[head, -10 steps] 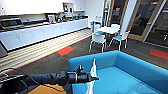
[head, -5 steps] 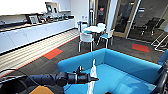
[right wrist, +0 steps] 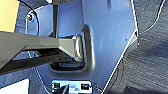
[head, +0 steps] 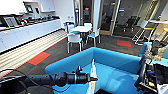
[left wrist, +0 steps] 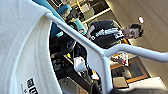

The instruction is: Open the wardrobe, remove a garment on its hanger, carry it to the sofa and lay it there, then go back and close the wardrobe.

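Lower left of the head view: left arm entering from the frame's left edge, black, horizontal. Left gripper (head: 93, 79) closed on the hanger (head: 93, 67), fingers clamped together around its slim white frame. One hanger, one garment (head: 92, 86); white cloth hanging edge-on below the grip, running off the bottom edge at centre.

Left wrist view: white hanger (left wrist: 100, 53) crossing the frame as a forked bar; garment (left wrist: 22, 47) covering the left side. Small dark printed label at the lower left of the cloth, not legible. Person in a dark top (left wrist: 106, 33) seen past the hanger, upper right of centre.

Right wrist view: grey robot plate and jointed bar over dark carpet; state of the right claw cannot be told.

Lower right of the head view: dark robot hardware at the frame's edge.

Centre, beyond the gripper: the sofa (head: 117, 60), one, turquoise, curved back wrapping the seat; garment held above its near edge, not laid down.

Mid distance, upper centre: one white table (head: 81, 28) with white chairs (head: 74, 40) around it, at least three. Two red floor patches (head: 38, 58) on dark carpet.

Far left: long white counter (head: 27, 33) with clutter on top. Far back: glass doors (head: 110, 16).
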